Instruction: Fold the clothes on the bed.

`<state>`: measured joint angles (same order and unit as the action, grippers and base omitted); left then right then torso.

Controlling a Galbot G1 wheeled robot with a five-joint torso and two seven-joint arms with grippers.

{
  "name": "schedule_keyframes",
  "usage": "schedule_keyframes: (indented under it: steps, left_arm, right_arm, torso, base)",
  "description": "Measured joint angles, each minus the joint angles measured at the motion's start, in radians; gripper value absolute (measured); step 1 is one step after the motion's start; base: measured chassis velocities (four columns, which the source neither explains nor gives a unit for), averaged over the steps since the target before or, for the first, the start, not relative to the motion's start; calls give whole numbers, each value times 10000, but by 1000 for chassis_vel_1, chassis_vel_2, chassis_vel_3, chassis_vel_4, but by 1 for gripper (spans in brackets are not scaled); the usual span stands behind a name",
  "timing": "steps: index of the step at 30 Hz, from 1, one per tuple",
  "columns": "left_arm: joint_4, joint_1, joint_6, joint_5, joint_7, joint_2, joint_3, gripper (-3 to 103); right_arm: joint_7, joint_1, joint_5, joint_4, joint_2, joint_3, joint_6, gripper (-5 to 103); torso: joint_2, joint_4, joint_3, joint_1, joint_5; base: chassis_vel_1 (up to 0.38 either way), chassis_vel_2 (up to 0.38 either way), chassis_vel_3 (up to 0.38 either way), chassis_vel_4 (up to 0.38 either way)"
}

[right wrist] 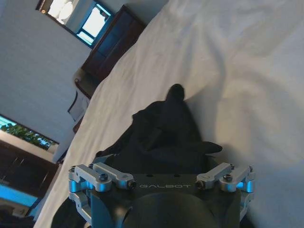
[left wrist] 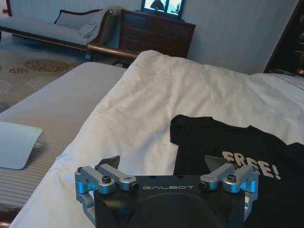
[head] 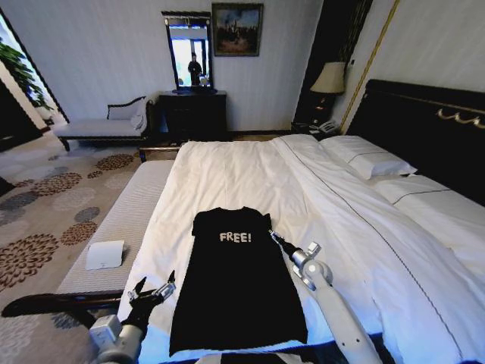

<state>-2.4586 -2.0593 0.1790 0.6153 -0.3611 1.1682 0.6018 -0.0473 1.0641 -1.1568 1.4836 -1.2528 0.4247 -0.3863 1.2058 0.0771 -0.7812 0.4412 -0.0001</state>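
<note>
My left pincer (head: pixel 154 289) hangs spread wide and empty just off the T-shirt (head: pixel 235 288) at its nine o'clock hem side. The shirt lies flat on the bed (head: pixel 250 171), lettering up. At three o'clock my right pincer (head: pixel 277 240) is wide open at the sleeve edge, gripping no fabric. Lifting one-sided could drag and skew the cloth. No containers here.

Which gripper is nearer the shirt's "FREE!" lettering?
Right. The right gripper is at the sleeve beside the lettering; the left gripper hovers open off the T-shirt's lower left edge.
</note>
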Motion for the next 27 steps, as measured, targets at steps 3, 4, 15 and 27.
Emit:
schedule_keyframes:
  steps: [3,4,15,27]
  left_arm:
    - [-37,-23,-3,-8,1,43,6,100]
    - [-49,-33,-4,-13,1,54,9,100]
    - [-109,-42,-16,0,9,38,58,100]
    - [-59,72,-17,20,12,2,-29,100]
  right_arm:
    - [53,19,-8,212,5,-146,-55,100]
    - [86,25,-19,333,18,-256,-89,100]
    - [270,514,695,1493,528,-1953,-254,100]
    - [-108,738,1423,1918,874,-1740,81,100]
  torso:
    - [0,0,0,0,1]
    - [0,0,0,0,0]
    - [0,0,1,0,0]
    - [0,1,1,0,-2]
  base:
    - [0,0,0,0]
    - [0,0,0,0]
    - [0,0,0,0]
    - [0,0,0,0]
